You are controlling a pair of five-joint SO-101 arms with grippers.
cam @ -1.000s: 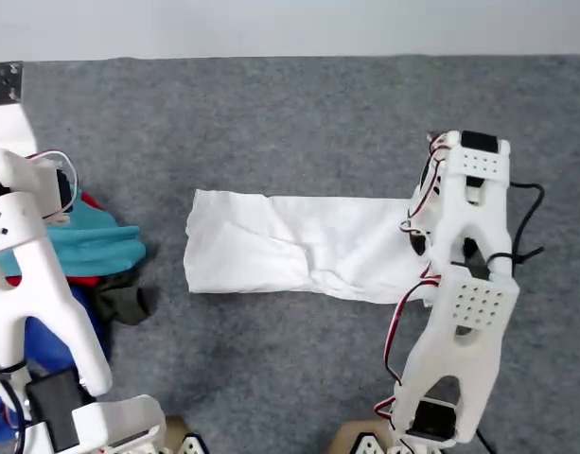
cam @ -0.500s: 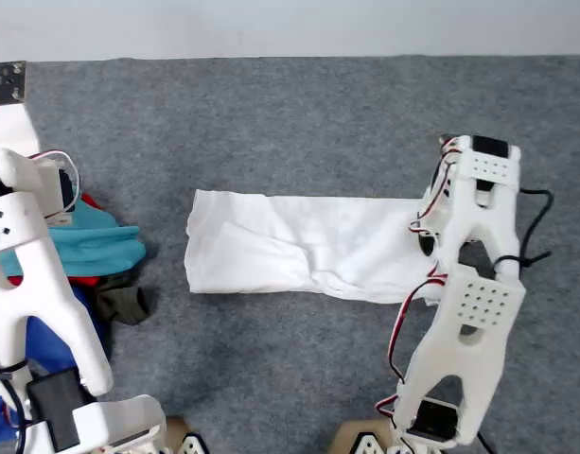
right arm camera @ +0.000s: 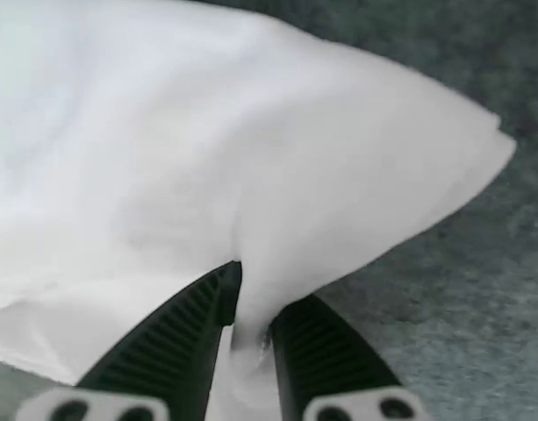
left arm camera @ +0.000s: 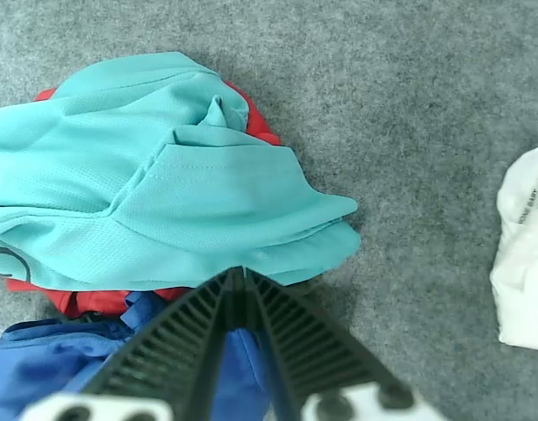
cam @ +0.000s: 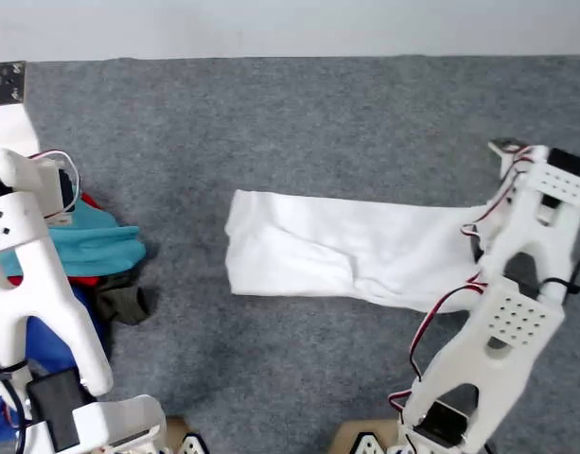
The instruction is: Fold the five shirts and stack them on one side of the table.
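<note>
A white shirt [cam: 346, 253], folded into a long strip, lies across the middle of the grey table [cam: 299, 113]. My right gripper [right arm camera: 247, 329] is shut on the white shirt [right arm camera: 251, 158] at its right end, where the right arm [cam: 517, 274] stands. At the left edge sits a pile of shirts: a teal shirt [left arm camera: 163, 193] on top, a red shirt [left arm camera: 58, 303] under it and a blue shirt [left arm camera: 49, 368] nearest the arm. My left gripper [left arm camera: 244, 279] hangs shut over the teal shirt's edge with nothing in it. The white shirt's other end [left arm camera: 525, 246] shows beyond the pile.
A dark garment [cam: 124, 303] lies at the pile's [cam: 96, 248] right edge. Bare grey carpet stretches behind the white shirt and in front of it. The left arm [cam: 34, 284] stands over the pile at the table's left edge.
My right gripper has pulled the white shirt to the right, so its left end slid from about a third across the table toward the middle. The left arm has stayed put.
</note>
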